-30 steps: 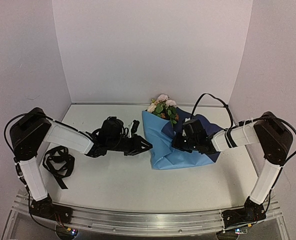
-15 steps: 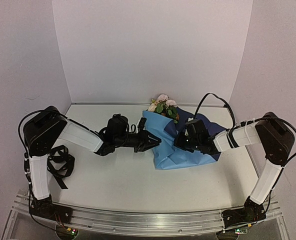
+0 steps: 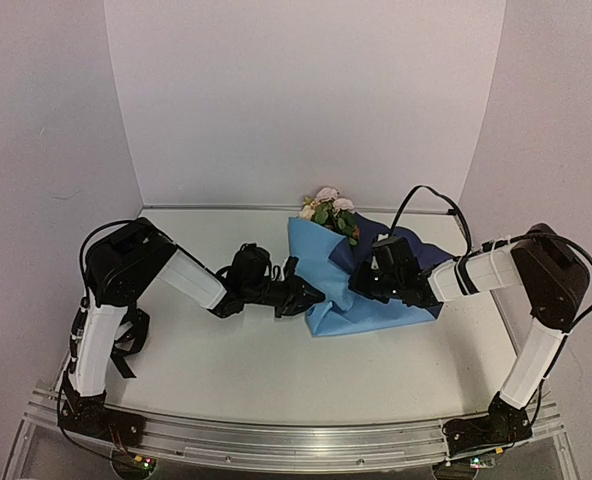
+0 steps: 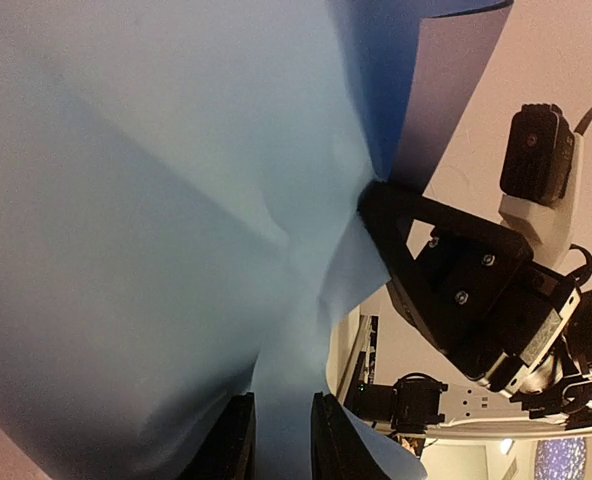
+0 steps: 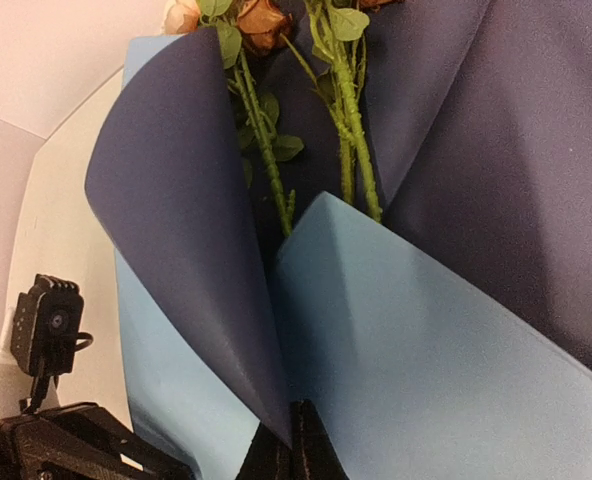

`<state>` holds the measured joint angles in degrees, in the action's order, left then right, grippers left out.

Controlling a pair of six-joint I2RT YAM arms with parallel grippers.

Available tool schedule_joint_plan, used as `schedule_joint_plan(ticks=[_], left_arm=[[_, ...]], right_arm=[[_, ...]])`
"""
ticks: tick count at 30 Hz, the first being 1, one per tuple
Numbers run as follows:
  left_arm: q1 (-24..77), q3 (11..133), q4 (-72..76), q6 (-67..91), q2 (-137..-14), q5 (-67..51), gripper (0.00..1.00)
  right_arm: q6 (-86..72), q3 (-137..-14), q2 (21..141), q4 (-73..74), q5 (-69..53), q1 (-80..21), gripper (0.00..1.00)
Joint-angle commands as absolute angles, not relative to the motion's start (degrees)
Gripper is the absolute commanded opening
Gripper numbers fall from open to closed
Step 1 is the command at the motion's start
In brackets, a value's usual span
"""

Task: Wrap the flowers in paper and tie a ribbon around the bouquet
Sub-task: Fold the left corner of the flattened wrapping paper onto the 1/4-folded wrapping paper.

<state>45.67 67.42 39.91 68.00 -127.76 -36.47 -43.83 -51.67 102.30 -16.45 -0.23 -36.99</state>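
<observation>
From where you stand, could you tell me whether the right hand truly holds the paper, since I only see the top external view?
Observer: Yes; the right wrist view shows the right hand shut on the paper where navy and light blue flaps meet.
Operator: Are the stems covered?
Observer: No; green stems of the flowers lie bare on the navy face between those flaps.
Operator: And the left hand?
Observer: Light blue paper runs between its fingers; whether they pinch it, I cannot tell.
</observation>
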Motion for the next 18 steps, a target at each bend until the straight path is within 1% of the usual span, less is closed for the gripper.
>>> schedule_joint_plan(ticks=[1,3,4,8,11,14,16,18], left_arm=[[44.6,70.9,39.3,68.0,-128.4,-37.3,0.23],[44.5,71.4,38.3,67.7,-128.7,-37.5,0.24],[44.5,71.8,37.9,67.5,-128.9,-37.6,0.25],[44.6,73.0,35.5,66.4,-129.1,-37.9,0.25],[44.5,74.9,31.9,64.9,-129.6,-37.9,0.25],[44.6,76.6,29.7,64.2,-130.2,-38.2,0.25],[44.6,77.8,28.5,63.8,-130.7,-38.3,0.25],[44.6,78.5,27.6,63.4,-131.0,-38.5,0.25]], right_arm=[[-43.9,-53.7,100.6,-17.5,0.5,-36.3,0.0],[-43.8,-53.8,100.3,-17.4,0.5,-36.2,0.0],[-43.9,-53.9,100.1,-17.3,0.5,-36.1,0.03],[-43.8,-55.0,98.3,-15.4,-1.5,-36.1,0.24],[-43.5,-55.2,95.5,-12.3,-1.4,-36.1,0.43],[-43.4,-55.2,92.5,-8.1,-1.0,-36.6,0.57],[-43.1,-54.4,90.3,-6.4,-0.4,-38.0,0.62],[-42.4,-54.1,88.5,-4.0,1.3,-40.2,0.65]])
